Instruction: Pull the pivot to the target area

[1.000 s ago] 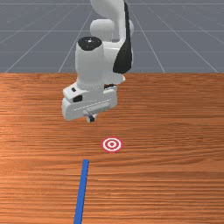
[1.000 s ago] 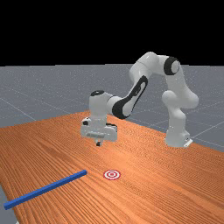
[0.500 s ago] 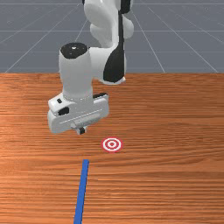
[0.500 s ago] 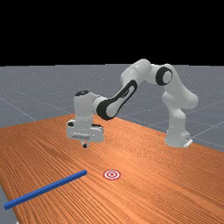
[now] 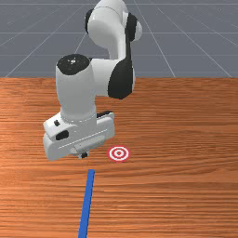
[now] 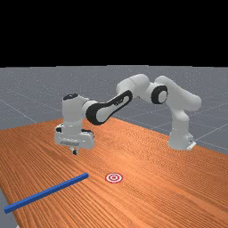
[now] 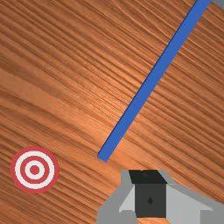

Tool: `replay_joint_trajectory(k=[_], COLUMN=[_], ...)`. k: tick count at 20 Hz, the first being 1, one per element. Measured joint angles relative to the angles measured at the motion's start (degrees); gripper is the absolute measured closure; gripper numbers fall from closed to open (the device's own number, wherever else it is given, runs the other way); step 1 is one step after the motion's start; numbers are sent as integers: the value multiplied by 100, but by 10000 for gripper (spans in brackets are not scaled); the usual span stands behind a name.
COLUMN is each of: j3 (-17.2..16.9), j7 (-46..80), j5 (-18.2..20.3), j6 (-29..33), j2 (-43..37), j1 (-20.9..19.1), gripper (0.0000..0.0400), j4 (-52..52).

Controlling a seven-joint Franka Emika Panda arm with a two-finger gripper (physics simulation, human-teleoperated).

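Hanging above the table (image 5: pixel 186 195), the gripper (image 5: pixel 83 155) has its fingertips together, with nothing between them. In the front view, the blue bar (image 5: pixel 87 200) lies nearer than the fingers, its far end close to them but apart. The round target (image 5: pixel 119 153) lies near the front view's middle.

The fingers (image 5: pixel 83 155) have moved toward the front view's left and lower in that view, from right of the blue bar's (image 5: pixel 87 202) far end to left of it, and closer to it. In the far view the arm (image 6: pixel 133 84) now reaches farther left, its raised bend sunk lower.
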Motion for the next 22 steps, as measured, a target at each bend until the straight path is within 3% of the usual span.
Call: replay_joint_trajectory(k=[1, 2, 3, 4, 5, 7, 8, 10, 12, 14, 15, 17, 18, 19, 20, 22], j3=[0, 19, 22, 105, 127, 43, -231, -382, 16, 42, -253, -302, -57, -55, -25, -8], j7=[0, -28, -44, -147, -169, -43, 251, 414, -184, -313, 266, 321, 85, 90, -96, -203], j5=[0, 48, 58, 162, 182, 79, -227, -369, -65, -83, -254, -298, -77, -79, -109, -128], j6=[0, 672, 851, 1713, 1971, 1307, 1019, 1178, 1192, 1254, 1307, 1347, 1279, 1214, 1156, 1140], j2=[0, -213, -325, -446, -455, -40, 307, 556, 691, 798, 878, 976, 1000, 1103, 1200, 1259], j1=[0, 14, 22, -11, -16, 15, 180, 286, 32, 16, 199, 234, 76, 68, 45, 33], gripper=[400, 400, 400, 400, 400, 400, 400, 400, 400, 400, 400, 400, 243, 148, 90, 33], j4=[0, -497, -730, -1174, -1333, -773, -342, -303, -201, -156, -136, -96, -30, 109, 262, 332])
